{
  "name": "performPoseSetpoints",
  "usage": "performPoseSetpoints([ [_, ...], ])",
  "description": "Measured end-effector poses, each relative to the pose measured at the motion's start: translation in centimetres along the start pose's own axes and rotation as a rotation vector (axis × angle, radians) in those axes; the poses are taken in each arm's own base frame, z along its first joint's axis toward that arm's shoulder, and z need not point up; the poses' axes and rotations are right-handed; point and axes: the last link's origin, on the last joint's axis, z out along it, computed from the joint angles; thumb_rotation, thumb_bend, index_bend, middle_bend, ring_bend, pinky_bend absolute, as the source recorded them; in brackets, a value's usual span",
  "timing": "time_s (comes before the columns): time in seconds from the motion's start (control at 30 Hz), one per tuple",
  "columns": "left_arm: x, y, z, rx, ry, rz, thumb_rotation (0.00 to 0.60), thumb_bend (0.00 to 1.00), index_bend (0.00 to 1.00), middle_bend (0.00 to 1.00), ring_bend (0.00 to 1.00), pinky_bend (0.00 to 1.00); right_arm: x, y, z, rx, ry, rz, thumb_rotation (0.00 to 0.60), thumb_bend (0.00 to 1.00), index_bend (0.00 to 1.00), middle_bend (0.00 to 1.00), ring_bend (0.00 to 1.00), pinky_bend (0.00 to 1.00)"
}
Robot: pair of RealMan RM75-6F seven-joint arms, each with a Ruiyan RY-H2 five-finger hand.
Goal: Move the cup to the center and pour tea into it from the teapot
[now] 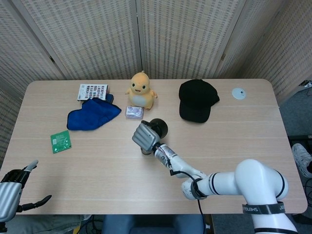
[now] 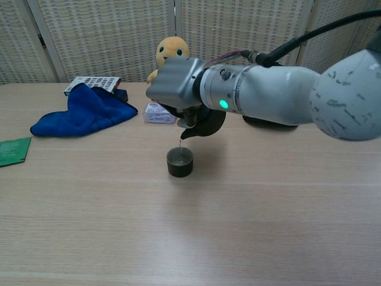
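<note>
While the right hand (image 2: 178, 89) grips the tilted teapot (image 2: 205, 124), keep its spout centred over the cup (image 2: 180, 161); the left hand (image 1: 12, 187) idles with fingers spread.

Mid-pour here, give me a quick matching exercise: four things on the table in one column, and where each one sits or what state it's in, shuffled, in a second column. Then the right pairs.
Things:
1. teapot
2. cup
3. black cap
4. green card

Places or states:
A. flat near the table's left edge, beside the blue cloth
B. tilted in the right hand, spout down
C. upright on the table, right under the spout
D. at the back, right of the yellow duck toy

Pairs: 1-B, 2-C, 3-D, 4-A
</note>
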Motion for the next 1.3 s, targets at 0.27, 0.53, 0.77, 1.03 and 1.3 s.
performPoseSetpoints([
  [0.27,-0.08,-0.03,0.00,0.000,0.001,-0.002,0.250,0.07,0.09,0.22,0.30,0.20,-0.10,-0.12,0.01,0.003,-0.002,-0.018,0.537,0.38,1.00,0.97,0.98,0.54],
  [0.53,-0.02,-0.07,-0.07,0.002,0.003,0.000,0.253,0.07,0.09,0.22,0.30,0.20,-0.13,-0.30,0.00,0.004,-0.001,-0.028,0.539,0.38,1.00,0.97,0.98,0.54],
  [0.77,-0.08,-0.09,-0.14,0.004,0.000,-0.001,0.253,0.07,0.09,0.22,0.30,0.20,-0.30,-0.37,-0.03,0.002,-0.003,-0.012,0.543,0.38,1.00,0.97,0.98,0.56],
  [1.03,-0.09,-0.04,-0.06,0.003,-0.002,-0.001,0.253,0.07,0.09,0.22,0.30,0.20,-0.46,-0.16,-0.08,-0.010,-0.010,0.049,0.544,0.38,1.00,0.97,0.98,0.56],
  [1.3,-0.13,0.08,-0.02,0.003,-0.007,0.000,0.250,0.07,0.09,0.22,0.30,0.20,-0.78,0.32,-0.35,-0.025,-0.030,0.182,0.550,0.38,1.00,0.97,0.98,0.56],
])
